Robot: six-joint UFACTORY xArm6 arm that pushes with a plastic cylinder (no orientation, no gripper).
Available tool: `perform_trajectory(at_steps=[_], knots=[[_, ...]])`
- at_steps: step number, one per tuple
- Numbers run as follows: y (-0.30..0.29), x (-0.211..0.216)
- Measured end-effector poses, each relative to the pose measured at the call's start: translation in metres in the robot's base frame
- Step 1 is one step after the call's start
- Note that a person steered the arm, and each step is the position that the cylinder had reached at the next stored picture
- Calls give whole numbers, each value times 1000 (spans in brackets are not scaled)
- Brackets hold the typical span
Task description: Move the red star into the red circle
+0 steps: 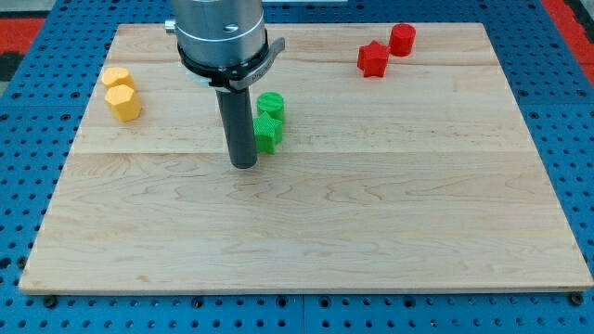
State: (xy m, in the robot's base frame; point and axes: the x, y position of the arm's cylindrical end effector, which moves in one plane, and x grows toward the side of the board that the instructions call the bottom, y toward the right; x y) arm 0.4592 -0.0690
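The red star (373,59) lies near the view's top right on the wooden board (371,204). The red circle block (402,39) stands just up and to the right of it, touching or almost touching. My tip (243,165) rests on the board left of centre, far to the left and below the red blocks. It stands just left of and slightly below two green blocks.
A green circle block (271,105) and a green star-like block (267,133) sit right beside the rod. Two yellow blocks (122,93) lie at the view's left. A blue pegboard (28,148) surrounds the board.
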Motion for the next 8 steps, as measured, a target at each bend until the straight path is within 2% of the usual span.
perform_trajectory(at_steps=[1, 2, 3, 6, 8], knots=[[35, 30], [103, 44], [181, -10], [163, -103], [163, -104]])
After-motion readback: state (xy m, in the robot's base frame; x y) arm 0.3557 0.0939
